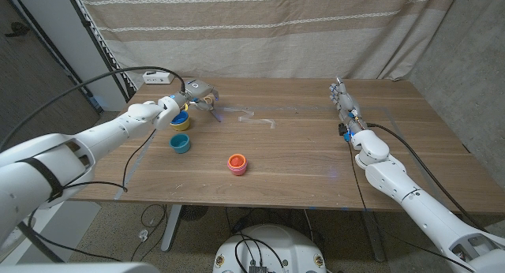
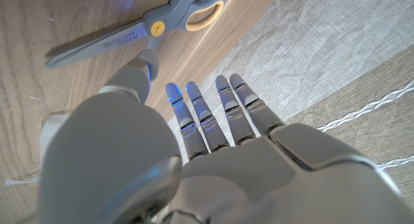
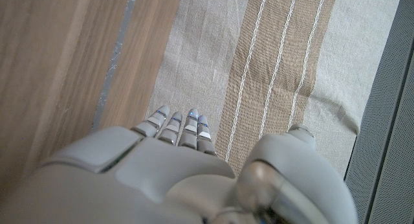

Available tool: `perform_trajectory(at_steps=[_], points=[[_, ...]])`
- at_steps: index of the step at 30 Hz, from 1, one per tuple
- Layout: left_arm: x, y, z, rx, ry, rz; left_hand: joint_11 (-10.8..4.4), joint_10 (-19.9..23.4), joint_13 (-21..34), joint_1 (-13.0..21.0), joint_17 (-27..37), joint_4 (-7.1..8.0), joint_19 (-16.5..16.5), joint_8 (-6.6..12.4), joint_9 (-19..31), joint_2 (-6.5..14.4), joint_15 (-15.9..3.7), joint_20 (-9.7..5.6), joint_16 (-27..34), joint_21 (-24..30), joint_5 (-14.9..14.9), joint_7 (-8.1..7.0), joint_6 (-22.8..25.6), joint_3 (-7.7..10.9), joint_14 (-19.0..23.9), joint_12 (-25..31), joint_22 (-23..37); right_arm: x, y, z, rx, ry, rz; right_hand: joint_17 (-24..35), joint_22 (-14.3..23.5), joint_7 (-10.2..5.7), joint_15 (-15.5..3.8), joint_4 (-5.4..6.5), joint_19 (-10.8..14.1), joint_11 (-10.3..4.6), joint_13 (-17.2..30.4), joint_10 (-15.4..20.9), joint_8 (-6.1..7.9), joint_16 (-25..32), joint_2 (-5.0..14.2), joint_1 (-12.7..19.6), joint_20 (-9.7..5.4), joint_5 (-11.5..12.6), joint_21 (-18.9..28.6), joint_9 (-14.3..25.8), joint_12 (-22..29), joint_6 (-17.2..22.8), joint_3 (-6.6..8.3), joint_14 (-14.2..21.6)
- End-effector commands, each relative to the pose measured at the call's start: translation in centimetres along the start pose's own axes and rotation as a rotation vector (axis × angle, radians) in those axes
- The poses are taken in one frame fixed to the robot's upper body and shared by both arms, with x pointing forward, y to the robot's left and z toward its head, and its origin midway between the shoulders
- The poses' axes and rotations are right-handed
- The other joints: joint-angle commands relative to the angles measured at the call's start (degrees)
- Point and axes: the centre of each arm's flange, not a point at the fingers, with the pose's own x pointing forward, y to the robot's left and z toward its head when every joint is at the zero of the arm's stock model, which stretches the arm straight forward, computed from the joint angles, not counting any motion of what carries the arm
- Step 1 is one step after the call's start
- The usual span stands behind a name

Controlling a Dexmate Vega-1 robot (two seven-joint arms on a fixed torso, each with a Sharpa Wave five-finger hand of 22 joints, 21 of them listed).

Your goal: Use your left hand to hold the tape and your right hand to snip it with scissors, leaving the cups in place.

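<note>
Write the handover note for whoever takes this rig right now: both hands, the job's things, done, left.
Left hand: far left of the table by the yellow cup, fingers extended, holding nothing; scissors lie just beyond them.
Right hand: far right side, fingers straight, holding nothing.
Blue cup and pink cup stand apart, nearer the front.
A pale strip, possibly the tape, lies mid-table.
Done: nothing visibly cut.
Left: hold the tape, pick up the scissors, snip.
</note>
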Motion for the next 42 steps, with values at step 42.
perform_trajectory(at_steps=[42], points=[[0.9, -1.7, -0.4, 0.005, 0.019, -0.063, 0.0, 1.35, 0.13, 0.18, 0.27, 0.03, -0.52, 1.03, -0.32, 0.17, -9.84, -8.43, 0.07, 0.43, 0.05, 0.02, 1.38, 0.19, 0.04, 0.36, 0.27, 0.6, 0.2, -0.5, -0.006, 0.016, -0.011, 0.12, 0.08, 0.2, -2.41, -0.07, 0.16, 0.2, 0.19, 0.13, 0.11, 0.1, 0.76, -0.19, -1.06, 0.27, -0.28, 0.09, 0.3, 0.15, -0.4, 0.2]])
